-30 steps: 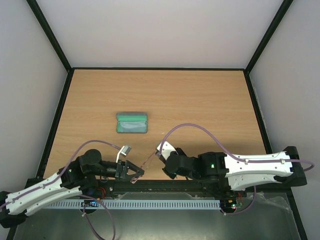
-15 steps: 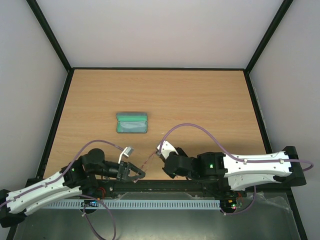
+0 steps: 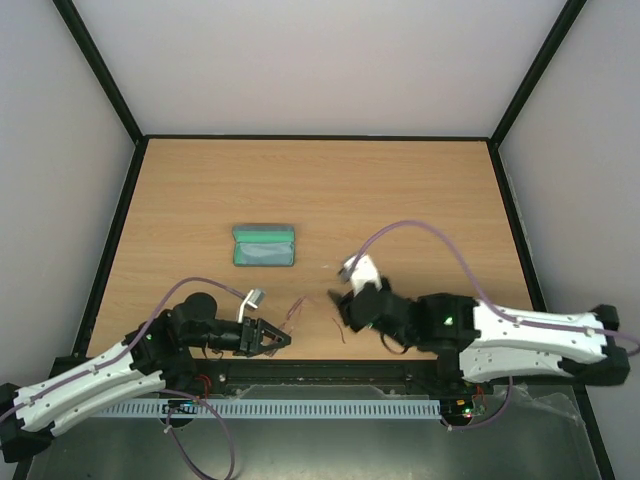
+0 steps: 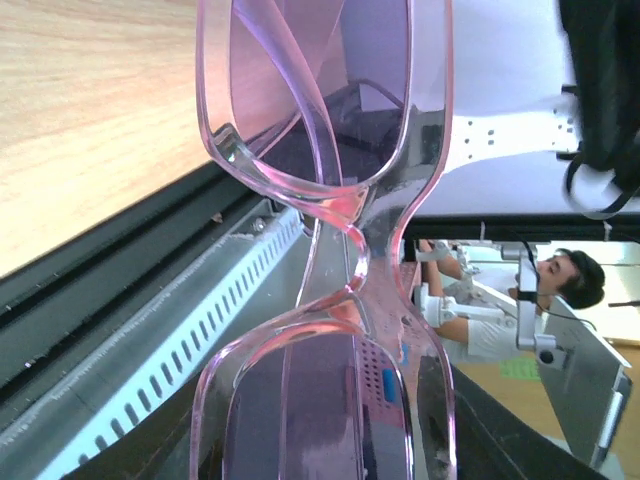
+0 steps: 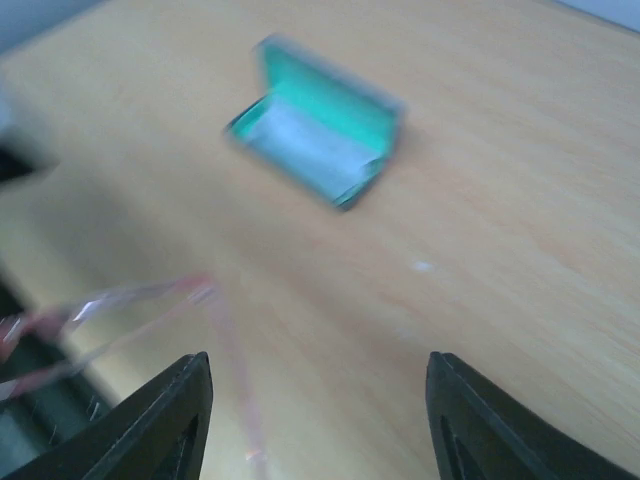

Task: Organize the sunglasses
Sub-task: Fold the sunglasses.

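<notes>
The sunglasses (image 3: pixel 293 312) are a thin pink translucent pair held at the table's near edge, their slim arms pointing out over the wood. My left gripper (image 3: pixel 270 338) is shut on their front. In the left wrist view the pink frame (image 4: pixel 340 215) stands down the middle of the picture and partly hides the fingers. My right gripper (image 3: pixel 343 303) hovers to the right of the glasses, apart from them. It is open with nothing between its fingers (image 5: pixel 318 362); a pink arm of the sunglasses (image 5: pixel 140 298) shows blurred at the left. The open case (image 3: pixel 264 246) with green lining lies further back.
In the right wrist view the case (image 5: pixel 320 140) has a pale flat lining or cloth inside. A black rail and a white slotted strip (image 3: pixel 330 408) run along the near edge. Black frame posts and pale walls enclose the wooden table (image 3: pixel 400 190).
My right gripper has opened, let go of the sunglasses' arm and pulled away up and to the right. My left gripper has narrowed onto the glasses and now holds them alone.
</notes>
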